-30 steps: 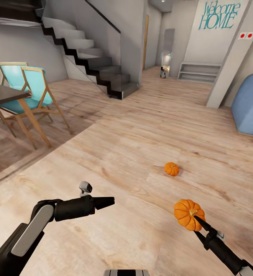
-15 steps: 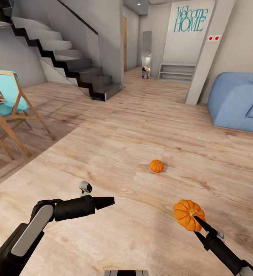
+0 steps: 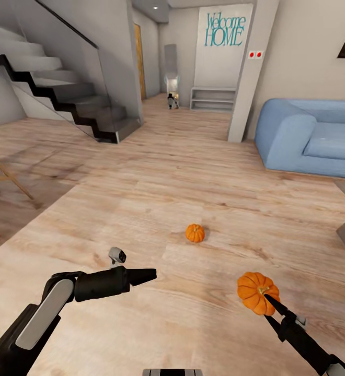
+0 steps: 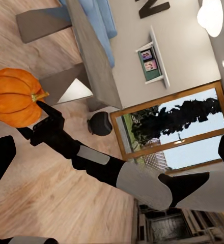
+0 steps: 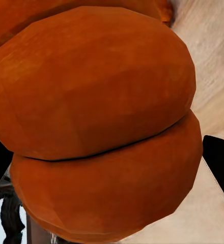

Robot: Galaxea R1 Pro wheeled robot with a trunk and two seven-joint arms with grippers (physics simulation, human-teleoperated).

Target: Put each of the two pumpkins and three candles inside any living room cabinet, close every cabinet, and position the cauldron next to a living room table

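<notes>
Pumpkins are split between claw and floor: one pumpkin (image 3: 257,292) is clamped in the right claw (image 3: 266,298), held off the floor at the near right, its ribbed orange skin pressed close up to the right wrist camera (image 5: 102,122). The left wrist view shows the fingers pinching it near the stem, a small purchase on a rounded, ribbed body. The second pumpkin (image 3: 195,233) sits on the wooden floor (image 3: 157,177) ahead, a little left of the held one and well apart from it. The left claw (image 3: 147,274) points across the near left with its fingers wide open, carrying nothing. Further off stand a staircase (image 3: 73,99) at the far left and a blue sofa (image 3: 311,138) at the far right; a black cauldron (image 4: 99,123) is visible in the left wrist view, on the floor by a glazed door. I judge the main risk to be the grip: a pinch at the edge of a curved surface could let the pumpkin twist or slip out if the base turns or brakes sharply. Driving straight ahead could also knock the loose pumpkin and send it rolling.
</notes>
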